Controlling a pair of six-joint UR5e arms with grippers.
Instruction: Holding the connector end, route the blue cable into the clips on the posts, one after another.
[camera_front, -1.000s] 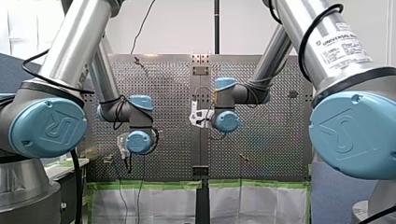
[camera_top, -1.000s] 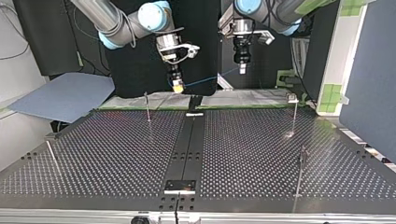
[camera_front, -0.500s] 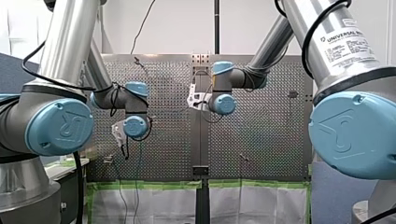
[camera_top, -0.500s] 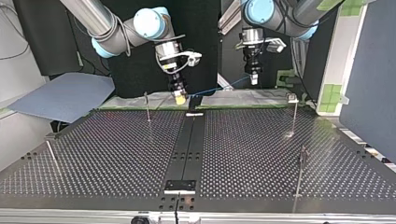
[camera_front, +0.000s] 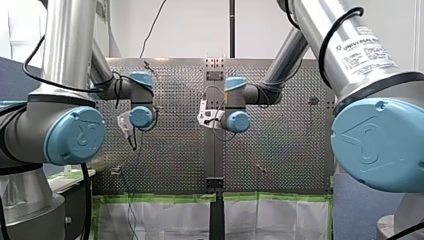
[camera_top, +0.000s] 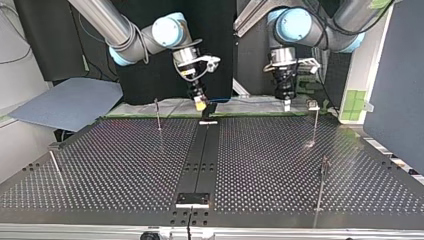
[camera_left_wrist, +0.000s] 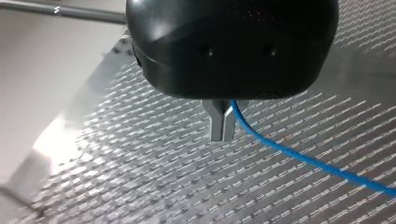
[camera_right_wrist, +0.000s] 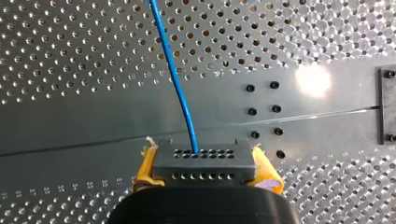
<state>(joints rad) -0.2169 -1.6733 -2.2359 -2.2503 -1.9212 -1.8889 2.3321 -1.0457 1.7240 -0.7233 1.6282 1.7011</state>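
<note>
Our left gripper (camera_left_wrist: 222, 136) has its metal fingers (camera_left_wrist: 217, 123) pressed together on the blue cable (camera_left_wrist: 299, 156). The cable comes out at their side close under the black body, which covers the pinch itself. From there it runs in front of the upright perforated panel (camera_left_wrist: 116, 186) and off the edge of the left wrist view.

Our right gripper (camera_right_wrist: 203, 156) clamps the dark connector (camera_right_wrist: 203, 164) between its yellow pads (camera_right_wrist: 145, 168), its own body cut off at the edge. The cable leaves the connector's face and runs ahead out of view.

In the front view both grippers point away from the camera behind their blue wrist joints, so we cannot read them or pick out the cable there. In the top view the cable is only a faint line between the two grippers, over the panel's far edge.

Four thin posts stick out from the panel:
- One (camera_top: 158, 115) is near our right gripper.
- One bears a clip (camera_top: 313, 105) near our left gripper.
- One (camera_top: 322, 182) is at the top view's right, closer to the camera.
- One (camera_top: 54, 167) leans at the view's left.

The other clips are too small to tell. A blue-grey sheet (camera_top: 70, 102) lies beyond the panel's far left corner.
</note>
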